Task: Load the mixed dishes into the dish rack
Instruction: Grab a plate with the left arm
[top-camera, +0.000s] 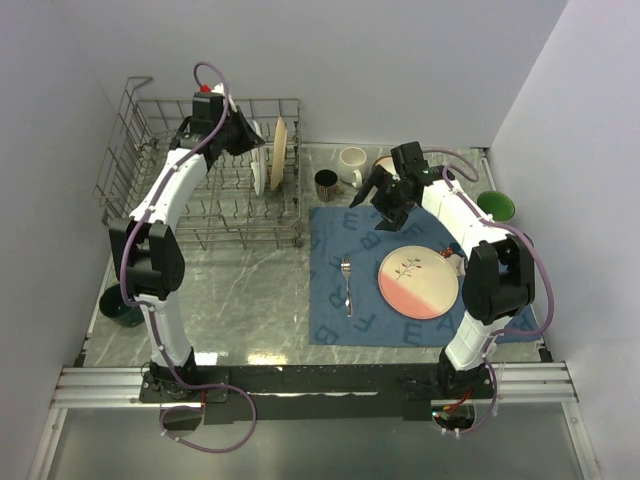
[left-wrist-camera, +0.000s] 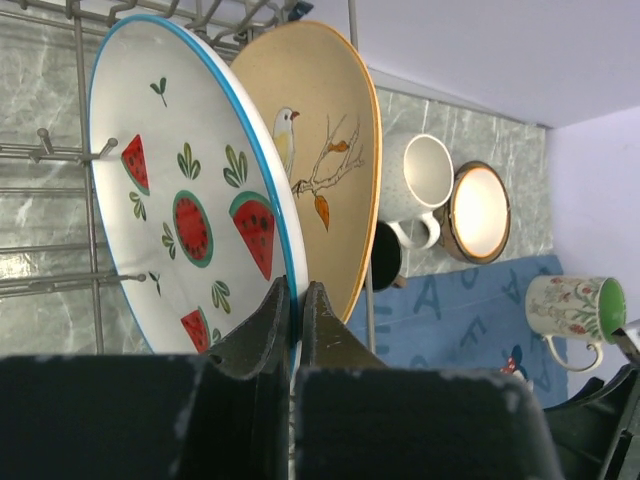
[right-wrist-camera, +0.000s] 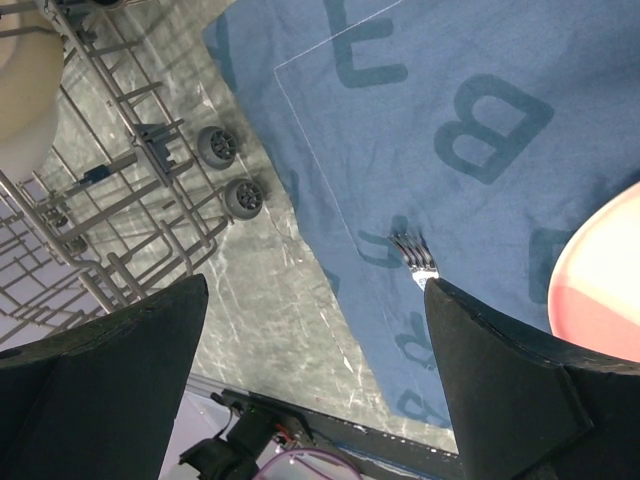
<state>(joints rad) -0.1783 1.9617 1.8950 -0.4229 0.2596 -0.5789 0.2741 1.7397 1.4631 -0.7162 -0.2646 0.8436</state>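
Note:
The dish rack (top-camera: 150, 190) stands at the back left. A white watermelon plate (left-wrist-camera: 190, 200) stands upright in it, and my left gripper (left-wrist-camera: 297, 300) is shut on its blue rim. From above, that left gripper (top-camera: 254, 145) is at the plate's (top-camera: 259, 165) top edge. A tan bird plate (left-wrist-camera: 325, 150) stands just to the right of it. My right gripper (top-camera: 382, 208) hangs open and empty over the blue placemat (top-camera: 330, 235). A fork (top-camera: 347, 283) and a pink-and-cream plate (top-camera: 418, 283) lie on the mat. In the right wrist view the fork's tines (right-wrist-camera: 415, 255) show beside one finger.
A white mug (top-camera: 351, 165), a dark mug (top-camera: 326, 183) and a brown-rimmed bowl (left-wrist-camera: 478, 210) stand behind the mat. A floral mug (left-wrist-camera: 575, 310) sits on the mat. Its green inside shows at the far right, and a green bowl is at the near left.

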